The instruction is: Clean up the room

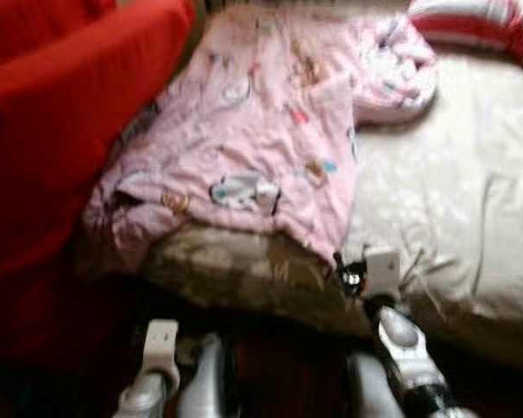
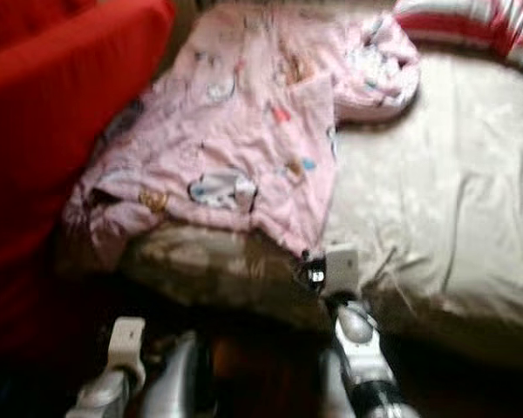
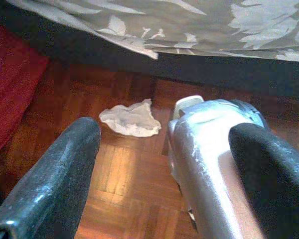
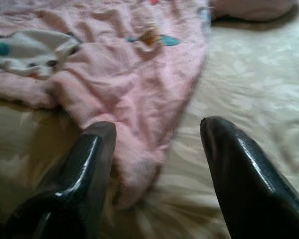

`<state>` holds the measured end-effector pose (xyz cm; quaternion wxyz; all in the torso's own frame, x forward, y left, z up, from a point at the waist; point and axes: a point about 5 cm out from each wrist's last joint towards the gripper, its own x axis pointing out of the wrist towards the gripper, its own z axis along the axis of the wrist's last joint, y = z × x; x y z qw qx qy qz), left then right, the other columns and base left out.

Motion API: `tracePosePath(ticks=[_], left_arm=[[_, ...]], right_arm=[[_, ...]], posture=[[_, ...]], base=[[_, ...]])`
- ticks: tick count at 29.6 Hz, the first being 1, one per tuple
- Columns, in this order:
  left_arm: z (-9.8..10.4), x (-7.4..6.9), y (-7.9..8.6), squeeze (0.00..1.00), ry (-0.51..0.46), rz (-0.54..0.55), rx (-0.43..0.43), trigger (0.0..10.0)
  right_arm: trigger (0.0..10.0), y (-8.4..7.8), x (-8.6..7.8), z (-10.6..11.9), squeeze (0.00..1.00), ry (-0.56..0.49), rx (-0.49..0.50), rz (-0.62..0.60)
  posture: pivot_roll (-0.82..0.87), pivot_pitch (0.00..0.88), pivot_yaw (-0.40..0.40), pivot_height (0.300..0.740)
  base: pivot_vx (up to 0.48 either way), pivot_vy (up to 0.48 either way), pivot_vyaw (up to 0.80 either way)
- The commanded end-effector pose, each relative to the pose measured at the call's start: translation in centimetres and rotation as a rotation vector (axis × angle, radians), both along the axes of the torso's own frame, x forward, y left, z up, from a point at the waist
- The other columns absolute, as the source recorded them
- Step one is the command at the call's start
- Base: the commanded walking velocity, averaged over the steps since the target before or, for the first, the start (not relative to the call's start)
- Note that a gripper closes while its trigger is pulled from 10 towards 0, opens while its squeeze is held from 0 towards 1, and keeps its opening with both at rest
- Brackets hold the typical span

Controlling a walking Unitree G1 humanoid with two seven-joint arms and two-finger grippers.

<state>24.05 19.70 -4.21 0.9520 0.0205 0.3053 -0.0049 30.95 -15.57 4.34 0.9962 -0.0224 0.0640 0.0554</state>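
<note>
Pink blanket lies rumpled across the near-left half of the bed, printed with small cartoon figures; the prints are too blurred in the head views to identify. Its lower corner hangs toward the bed's near edge at about 6 o'clock of the blanket. Its far end bunches into a rolled lump at 1 o'clock, beside a red-and-white striped pillow cut off by the frame's top right corner.

Right gripper sits at the bed's edge, fingers spread, the blanket's drooping pink corner lying between them; whether either finger touches the fabric cannot be told. In the head views the right arm reaches up to that corner from 5 o'clock, its wrist partly blurred.

Cream bedsheet with a pale leaf pattern is bare to the blanket's 3 o'clock.

Red sofa stands at the blanket's 9 o'clock, cut off left and top.

Left gripper hangs low over the parquet floor, fingers apart, holding nothing. A crumpled white cloth lies on the floor near the bed's shadowed underside.
</note>
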Motion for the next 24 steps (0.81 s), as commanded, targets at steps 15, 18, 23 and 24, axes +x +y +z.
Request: tracePosePath(ticks=[15, 18, 23, 24], left_arm=[[-1.66, -2.11, 0.02, 0.00, 0.117, 0.001, -0.005, 10.0], [-1.65, -2.09, 0.00, 0.00, 0.117, 0.001, -0.006, 10.0], [-1.62, -2.04, -0.05, 0.00, 0.114, 0.000, -0.007, 10.0], [-1.62, -2.04, -0.05, 0.00, 0.114, 0.000, -0.007, 10.0]], right_arm=[[10.0, 1.03, -0.36, -0.17, 0.00, -0.005, -0.001, 0.067], [10.0, 1.02, -0.35, -0.17, 0.00, -0.005, 0.003, 0.066], [10.0, 0.87, -0.34, -0.19, 0.00, -0.003, -0.001, 0.060], [10.0, 0.87, -0.34, -0.19, 0.00, -0.003, -0.001, 0.060]], posture=[[-0.05, 0.197, 0.082, 0.587], [-0.05, 0.199, 0.082, 0.587], [-0.05, 0.201, 0.081, 0.587], [-0.05, 0.201, 0.081, 0.587]], base=[[0.066, 0.000, 0.27], [0.251, 0.000, 0.00], [0.266, 0.000, 0.00], [0.270, 0.000, 0.00]])
